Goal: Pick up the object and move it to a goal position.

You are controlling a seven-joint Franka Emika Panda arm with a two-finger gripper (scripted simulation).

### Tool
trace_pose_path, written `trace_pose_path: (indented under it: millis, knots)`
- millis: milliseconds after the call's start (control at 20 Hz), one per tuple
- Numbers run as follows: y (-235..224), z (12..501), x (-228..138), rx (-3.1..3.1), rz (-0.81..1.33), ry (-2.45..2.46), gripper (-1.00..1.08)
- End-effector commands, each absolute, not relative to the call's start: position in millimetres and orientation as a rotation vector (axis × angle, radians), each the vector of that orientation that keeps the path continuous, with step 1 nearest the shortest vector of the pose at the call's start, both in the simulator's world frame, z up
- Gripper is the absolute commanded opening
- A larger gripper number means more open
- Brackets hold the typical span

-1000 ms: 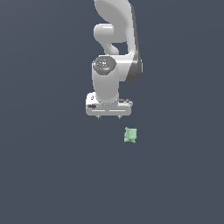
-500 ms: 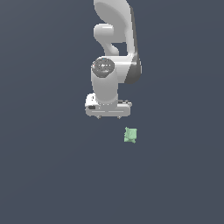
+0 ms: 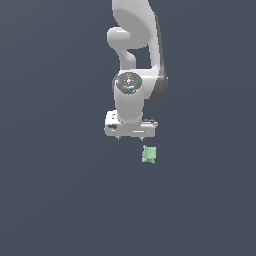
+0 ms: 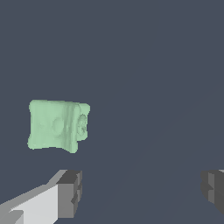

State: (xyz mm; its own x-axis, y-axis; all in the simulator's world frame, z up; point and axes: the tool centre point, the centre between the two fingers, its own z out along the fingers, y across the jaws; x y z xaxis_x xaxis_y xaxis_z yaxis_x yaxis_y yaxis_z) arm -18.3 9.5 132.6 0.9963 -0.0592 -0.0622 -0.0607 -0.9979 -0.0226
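The object (image 3: 148,154) is a small pale green lumpy block lying on the dark grey floor. In the exterior view it sits just below the white gripper (image 3: 130,137) and slightly toward the exterior view's right of it. The wrist view shows the object (image 4: 57,125) large and close, apart from both fingers and outside the gap between them. One grey fingertip (image 4: 70,193) and the other (image 4: 213,188) stand far apart, so the gripper (image 4: 141,190) is open and holds nothing.
The white arm (image 3: 135,55) rises above the gripper toward the top of the exterior view. Around it lies only uniform dark grey floor (image 3: 60,200).
The gripper has shifted slightly toward the exterior view's right and a little lower, nearer the object. The object has not moved.
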Motion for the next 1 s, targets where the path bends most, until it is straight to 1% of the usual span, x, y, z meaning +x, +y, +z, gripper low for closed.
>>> trace_pose_path:
  millis: [0,500,950]
  knots:
    - [21.8,126.9,-13.2,-3.119,0.084,0.116,1.0]
    - [80.3,100.3,6.1,-3.131,0.023,0.224,1.0]
    - [102.0,90.5,11.0,-3.131,0.0,0.261,1.0]
